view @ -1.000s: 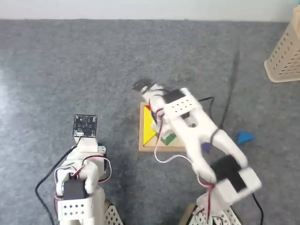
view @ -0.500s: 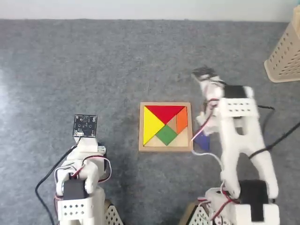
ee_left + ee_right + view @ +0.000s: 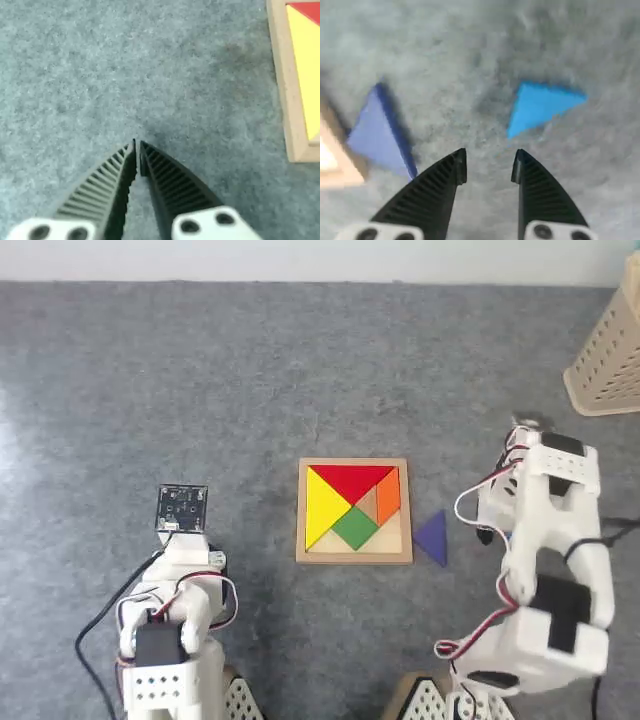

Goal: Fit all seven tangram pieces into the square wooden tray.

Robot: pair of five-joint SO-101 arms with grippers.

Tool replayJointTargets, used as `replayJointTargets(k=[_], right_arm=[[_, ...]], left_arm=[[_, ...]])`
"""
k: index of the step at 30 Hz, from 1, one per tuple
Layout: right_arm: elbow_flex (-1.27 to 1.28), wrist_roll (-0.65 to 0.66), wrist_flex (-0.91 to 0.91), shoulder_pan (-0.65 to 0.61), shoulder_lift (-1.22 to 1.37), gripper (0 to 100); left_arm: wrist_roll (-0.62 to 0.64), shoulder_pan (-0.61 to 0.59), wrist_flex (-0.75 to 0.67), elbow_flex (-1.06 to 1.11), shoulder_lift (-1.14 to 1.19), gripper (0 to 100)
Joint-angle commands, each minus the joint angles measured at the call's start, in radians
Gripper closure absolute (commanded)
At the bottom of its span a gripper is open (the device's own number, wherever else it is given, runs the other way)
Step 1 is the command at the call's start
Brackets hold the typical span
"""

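The square wooden tray point(image 3: 354, 556) lies mid-carpet holding a red triangle point(image 3: 352, 480), yellow triangle point(image 3: 322, 507), green square point(image 3: 354, 528) and orange piece point(image 3: 389, 494), with some bare wood left. A purple-blue triangle point(image 3: 432, 537) lies just right of the tray. In the right wrist view my right gripper point(image 3: 490, 161) hangs open over the carpet. A light blue triangle point(image 3: 540, 104) lies just ahead of it and the purple-blue triangle point(image 3: 379, 134) off to one side. My left gripper point(image 3: 137, 146) is shut and empty, on the carpet to the left of the tray point(image 3: 281, 85).
A beige perforated basket point(image 3: 610, 345) stands at the far right edge. The right arm point(image 3: 545, 485) rises right of the purple-blue triangle. The left arm's base point(image 3: 165, 640) sits at the near left. Grey carpet surrounds the tray.
The right arm has swung from above the tray far to the right, uncovering the tray and the purple-blue triangle. The left arm has not moved.
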Motion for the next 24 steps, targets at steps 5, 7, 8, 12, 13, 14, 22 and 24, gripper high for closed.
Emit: replayJointTargets(k=[5, 7, 8, 12, 13, 14, 22, 24], right_arm=[[-0.114, -0.411, -0.027, 0.015, 0.028, 83.6], [-0.118, -0.456, -0.024, 0.047, 0.030, 83.6], [-0.118, -0.468, -0.025, 0.067, 0.030, 83.6], [-0.120, -0.471, -0.028, 0.163, 0.031, 83.6], [-0.120, -0.470, -0.033, 0.174, 0.031, 83.6], [-0.115, -0.468, -0.048, 0.179, 0.031, 83.6], [-0.100, -0.166, -0.120, 0.180, 0.031, 83.9], [-0.107, 0.009, -0.130, 0.180, 0.028, 83.9]], left_arm=[[0.008, 0.005, 0.005, -0.012, -0.017, 99], [0.008, 0.005, 0.005, -0.012, -0.017, 99], [0.008, 0.005, 0.005, -0.012, -0.017, 99], [0.008, 0.005, 0.005, -0.012, -0.017, 99], [0.008, 0.005, 0.005, -0.012, -0.017, 99], [0.008, 0.005, 0.005, -0.012, -0.017, 99], [0.008, 0.005, 0.005, -0.012, -0.017, 99], [0.008, 0.005, 0.005, -0.012, -0.017, 99]])
